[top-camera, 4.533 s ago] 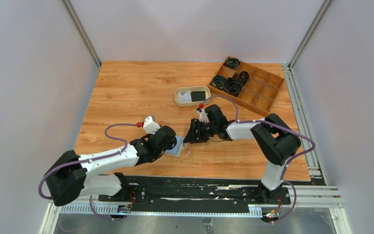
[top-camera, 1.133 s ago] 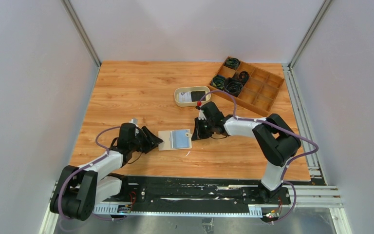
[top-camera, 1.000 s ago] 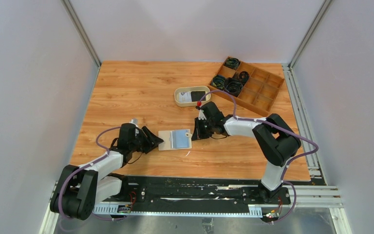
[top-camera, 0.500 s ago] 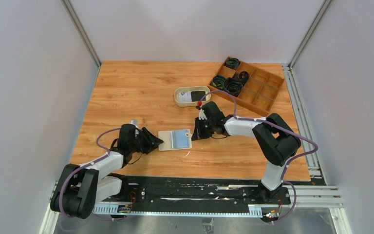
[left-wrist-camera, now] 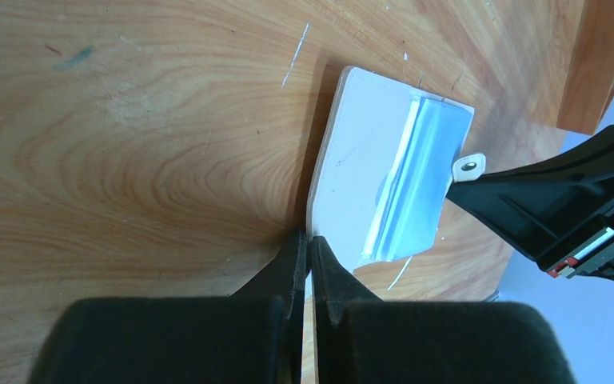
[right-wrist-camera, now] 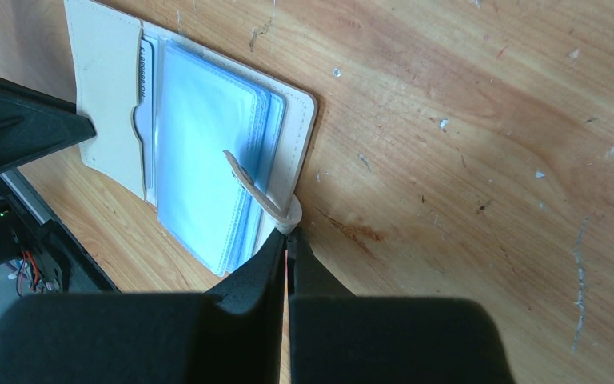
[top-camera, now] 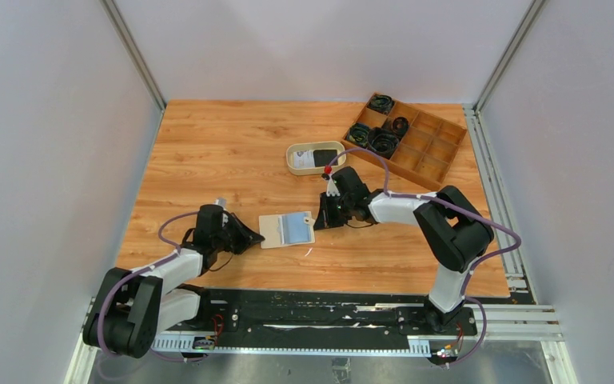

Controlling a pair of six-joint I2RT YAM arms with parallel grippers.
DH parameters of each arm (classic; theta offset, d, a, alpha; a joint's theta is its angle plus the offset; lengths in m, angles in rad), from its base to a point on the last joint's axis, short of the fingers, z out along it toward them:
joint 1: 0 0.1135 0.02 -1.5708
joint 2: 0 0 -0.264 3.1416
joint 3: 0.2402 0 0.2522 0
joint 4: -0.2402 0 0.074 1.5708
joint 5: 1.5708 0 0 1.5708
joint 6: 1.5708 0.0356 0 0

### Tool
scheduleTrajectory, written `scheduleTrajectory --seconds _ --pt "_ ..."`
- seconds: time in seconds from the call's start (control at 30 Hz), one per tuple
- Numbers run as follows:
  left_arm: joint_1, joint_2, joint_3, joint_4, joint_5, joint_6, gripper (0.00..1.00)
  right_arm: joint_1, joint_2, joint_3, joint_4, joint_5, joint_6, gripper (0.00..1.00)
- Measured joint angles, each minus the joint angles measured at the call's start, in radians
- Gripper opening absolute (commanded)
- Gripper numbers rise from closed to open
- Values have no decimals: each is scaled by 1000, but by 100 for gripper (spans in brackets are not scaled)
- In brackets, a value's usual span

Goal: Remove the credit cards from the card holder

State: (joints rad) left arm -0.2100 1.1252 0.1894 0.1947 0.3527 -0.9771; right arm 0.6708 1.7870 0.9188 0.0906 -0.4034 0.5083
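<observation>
The card holder lies open on the table, beige cover outside, pale blue sleeves inside. My left gripper is shut on the cover's left edge, which runs in between the fingertips. My right gripper is shut on the small snap tab at the holder's right edge. A white credit card with raised digits sits tucked in the holder's beige pocket. A black card and a white card lie in the oval tray.
The oval beige tray stands just behind the right gripper. A wooden compartment box with black cable coils sits at the back right. Bare wood spreads to the left and back.
The left gripper's jaws, half open a second ago, have closed on the holder's left edge. The right gripper had already closed on the tab. The holder has not shifted.
</observation>
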Motion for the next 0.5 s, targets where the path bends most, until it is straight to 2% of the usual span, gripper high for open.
scheduleTrajectory --seconds 0.3,0.4,0.5 --pt "0 -10 -1 -2 3 0 0 -5 -11 -8 2 10 -2 2" --pt "-2 -23 -1 -1 18 -3 0 -5 -43 -19 -33 36 -8 16" --pt "-3 -42 -5 -2 22 -3 0 -5 -103 -20 -94 80 -22 35"
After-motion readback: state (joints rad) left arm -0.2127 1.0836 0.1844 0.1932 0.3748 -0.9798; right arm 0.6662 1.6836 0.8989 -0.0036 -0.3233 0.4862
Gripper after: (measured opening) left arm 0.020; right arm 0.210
